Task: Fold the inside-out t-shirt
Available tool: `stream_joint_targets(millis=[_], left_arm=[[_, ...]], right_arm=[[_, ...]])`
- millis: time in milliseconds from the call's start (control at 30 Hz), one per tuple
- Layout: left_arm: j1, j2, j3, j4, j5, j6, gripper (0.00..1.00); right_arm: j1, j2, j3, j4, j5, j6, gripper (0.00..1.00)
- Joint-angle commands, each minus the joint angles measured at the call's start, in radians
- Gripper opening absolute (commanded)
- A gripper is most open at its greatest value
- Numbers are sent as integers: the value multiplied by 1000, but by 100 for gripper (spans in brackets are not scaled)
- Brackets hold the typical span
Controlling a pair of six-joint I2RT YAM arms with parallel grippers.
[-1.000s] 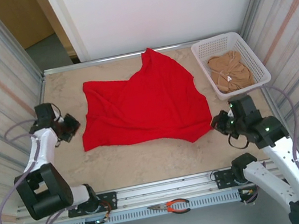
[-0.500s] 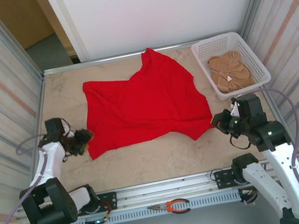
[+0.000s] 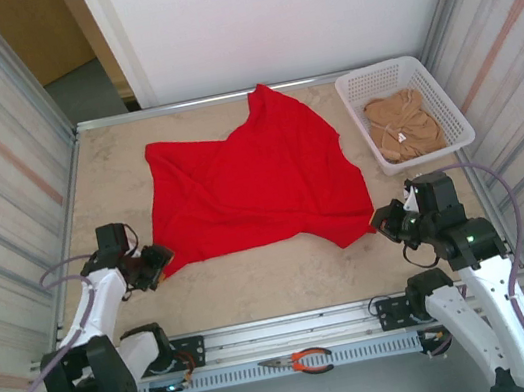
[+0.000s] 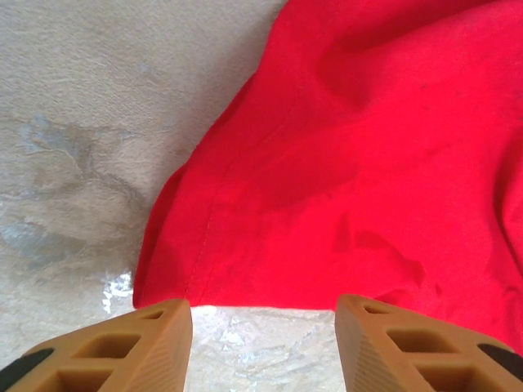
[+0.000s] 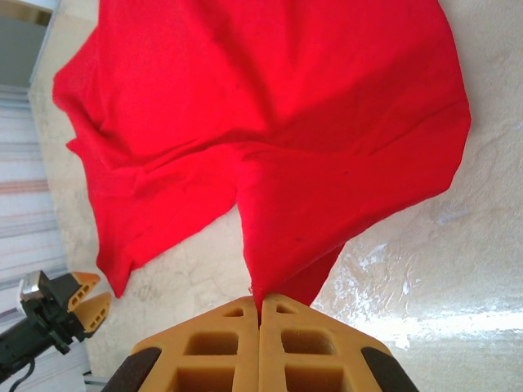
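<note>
"Starting with the inside-out t-shirt (image 3: 255, 182): where does it lie?"

"I see it spread over the middle and far part of the table (image 3: 278, 285), rumpled, with one point reaching the far edge."

"Right gripper?"

"I record the right gripper (image 5: 260, 306) clenched on the shirt's near right corner — red cloth is pinched between its fingers (image 5: 212, 351)."

"Left gripper?"

"I find the left gripper (image 4: 263, 314) released at the near left corner. Its two tips stand apart, and the hem lies just ahead of them, not between them."

"Surroundings?"

"A white basket (image 3: 353, 89) sits at the far right corner, just beside the shirt, with a tan garment (image 3: 407, 125) inside. Orange-handled pliers (image 3: 306, 359) lie on the near rail (image 3: 266, 335)."
</note>
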Motion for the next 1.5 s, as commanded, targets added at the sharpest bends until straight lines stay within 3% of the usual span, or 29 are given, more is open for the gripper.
stream_joint_targets(millis=[0,267,333,400,433,600,733,967,1200,1467], left_arm=[[-14,46,-17,40,-18,-20,47],[-20,145,-42,117,-53,-36,31],[-21,166,-47,132,-54,-33,21],[-20,178,-45,145,-52,-26,1],[-18,179,-38,143,-51,-22,0],[22,120,107,40,-41,69,0],[76,108,302,-61,33,206,0],[108,170,524,-171,96,341,0],[135,141,536,-177,124,352,0],[136,-4,316,-188,162,310,0]], right_arm=[[-7,-4,-5,2,-3,-2,0],[-6,1,3,9,-1,-2,0],[-7,2,4,11,-2,-2,0],[-7,4,6,15,-3,1,0],[-7,4,8,16,-3,0,0],[-10,33,51,20,-3,-11,0],[-24,88,136,33,-11,-39,0],[-127,159,247,56,-83,-79,0],[-194,143,240,27,-142,-96,0],[-193,12,134,-84,-154,-88,0]])
